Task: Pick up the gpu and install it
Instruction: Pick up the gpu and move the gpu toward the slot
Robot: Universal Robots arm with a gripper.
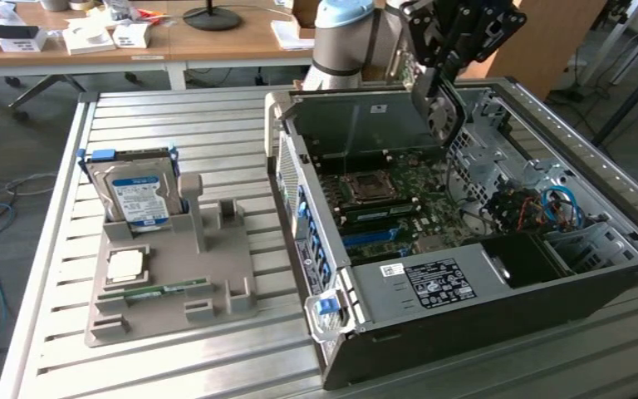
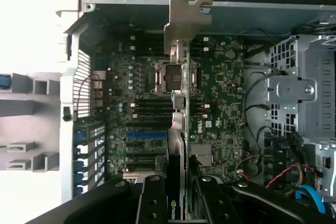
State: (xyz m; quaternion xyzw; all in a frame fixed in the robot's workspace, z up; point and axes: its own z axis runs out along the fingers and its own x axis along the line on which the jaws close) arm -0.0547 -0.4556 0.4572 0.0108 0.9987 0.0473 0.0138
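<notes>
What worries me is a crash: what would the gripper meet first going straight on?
Probably the motherboard, near the processor socket; the card in the gripper would touch first. Depth is unclear.

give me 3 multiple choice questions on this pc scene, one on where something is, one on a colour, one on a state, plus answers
1. Where is the hard drive?
A) standing in the grey holder, on the exterior view's left of the computer case
B) inside the case
C) on a shelf

2. What colour is the looped cable inside the case?
A) yellow
B) white
C) blue

3. What state is the gripper in?
A) open and empty
B) shut on the gpu, above the motherboard
C) shut on the hard drive

Answers: 1 A, the drive stands in the holder outside the case. 2 C, the loop is bright blue. 3 B, the wrist view has the card clamped edge-on over the board.
</notes>
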